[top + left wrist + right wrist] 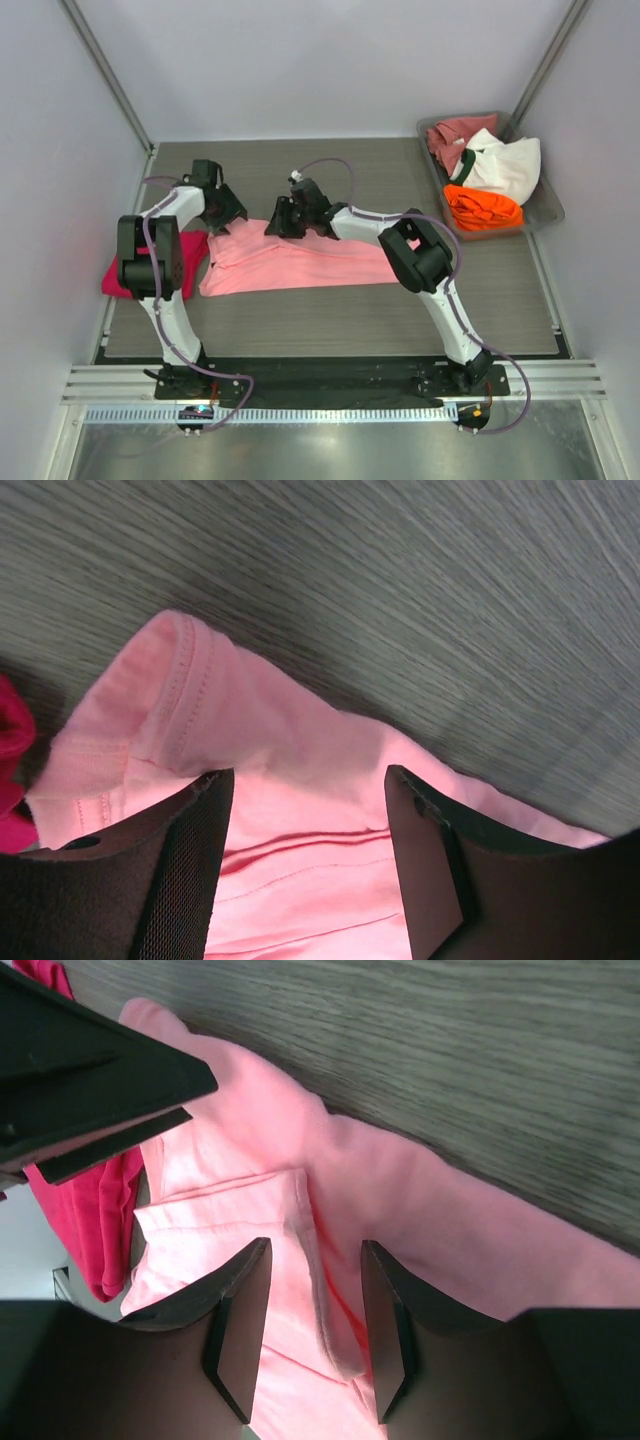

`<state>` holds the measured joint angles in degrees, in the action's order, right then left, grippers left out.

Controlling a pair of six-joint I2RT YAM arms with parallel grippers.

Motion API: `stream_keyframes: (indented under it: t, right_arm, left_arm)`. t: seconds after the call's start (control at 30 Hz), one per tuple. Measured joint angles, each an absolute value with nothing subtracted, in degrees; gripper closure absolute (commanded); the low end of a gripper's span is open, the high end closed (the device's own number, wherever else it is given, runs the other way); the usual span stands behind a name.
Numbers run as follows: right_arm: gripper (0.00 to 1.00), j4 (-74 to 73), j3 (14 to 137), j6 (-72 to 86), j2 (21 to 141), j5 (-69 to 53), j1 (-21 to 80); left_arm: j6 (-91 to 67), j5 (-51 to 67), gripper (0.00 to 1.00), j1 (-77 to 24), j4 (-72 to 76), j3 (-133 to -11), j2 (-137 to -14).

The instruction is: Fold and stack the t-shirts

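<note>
A light pink cotton t-shirt lay spread flat on the grey wood-grain table top, left of centre in the overhead view. Its upper edge sat under both grippers. The left gripper hung over the shirt's upper left corner. In the left wrist view its two black fingers stood apart, with the hemmed pink corner lying loose below them and nothing pinched. The right gripper was just to the right of it, over the same upper edge. In the right wrist view its fingers were also parted, with a raised fold of the pink cloth running up between them; neither pad was pressed to it.

A folded magenta-red t-shirt lay at the far left edge of the table, touching the pink shirt's left end. In the upper right corner a grey plastic tray held three crumpled shirts: a dusty rose one at the back, a white one with dark trim in the middle, and an orange one nearest the bottom of the frame.
</note>
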<state>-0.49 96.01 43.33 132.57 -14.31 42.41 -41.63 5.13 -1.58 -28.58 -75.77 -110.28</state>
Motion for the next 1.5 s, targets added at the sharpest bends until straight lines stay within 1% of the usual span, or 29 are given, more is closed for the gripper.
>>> stream_keyframes:
  t: [0.1,0.13,0.23,0.3,0.33,0.43,0.5,0.53,0.63,0.67,0.97,1.0,1.07,1.1,1.3,1.5]
  right_arm:
    - [0.62,0.8,94.8,43.5,132.6,-14.7,42.6]
    - [0.67,1.1,94.6,43.4,132.6,-14.8,42.6]
    - [0.67,1.2,94.2,42.9,132.6,-14.9,42.6]
    - [0.72,1.3,94.1,42.3,132.6,-14.9,42.7]
    - [0.78,1.2,94.1,41.8,132.5,-14.9,42.7]
    - [0.78,1.2,93.7,40.7,132.2,-15.0,43.0]
    - [0.74,1.4,92.9,40.2,131.8,-15.1,43.2]
    - [0.75,1.5,91.9,39.8,131.1,-15.2,43.3]
    - [0.84,2.5,88.7,38.9,128.8,-16.2,43.5]
    - [0.85,2.9,87.7,38.8,127.9,-16.6,43.5]
    - [0.86,7.0,78.0,38.6,120.9,-21.1,43.6]
    - [0.81,7.6,76.9,38.6,120.3,-21.7,43.6]
    - [0.61,8.4,74.7,38.7,119.1,-23.0,43.6]
    - [0.55,8.9,73.4,38.5,118.5,-23.9,43.6]
    - [0.50,9.3,67.8,37.2,115.5,-27.0,43.8]
    - [0.47,8.1,69.7,36.1,114.7,-27.1,43.8]
  left_arm:
    - [-42.1,4.0,0.36,-1.6,-30.3,-77.0,-111.0]
    - [-42.1,3.7,0.36,-1.6,-30.8,-77.1,-111.0]
    - [-42.4,2.8,0.36,-1.6,-32.1,-77.3,-111.0]
    - [-42.6,2.2,0.36,-1.6,-33.0,-77.4,-111.1]
    - [-42.6,1.8,0.36,-1.6,-33.3,-77.5,-111.1]
    - [-42.6,0.5,0.36,-1.6,-34.3,-77.7,-111.2]
    - [-42.6,-0.1,0.36,-1.6,-34.7,-78.0,-111.6]
    - [-42.6,-0.4,0.36,-1.6,-34.9,-78.1,-111.8]
    - [-42.6,-0.9,0.36,-1.6,-35.5,-78.5,-112.1]
    - [-42.6,-1.0,0.36,-1.6,-35.6,-78.7,-112.3]
    - [-42.4,-1.7,0.36,-1.6,-36.4,-79.4,-112.7]
    - [-42.4,-1.8,0.36,-1.6,-36.4,-79.4,-112.8]
    - [-42.2,-2.0,0.36,-1.6,-36.6,-79.5,-112.8]
    - [-42.0,-2.0,0.36,-1.6,-36.6,-79.5,-112.8]
    - [-41.6,-2.1,0.36,-1.6,-36.7,-79.5,-112.8]
    - [-41.5,-2.1,0.35,-1.6,-36.8,-79.5,-112.8]
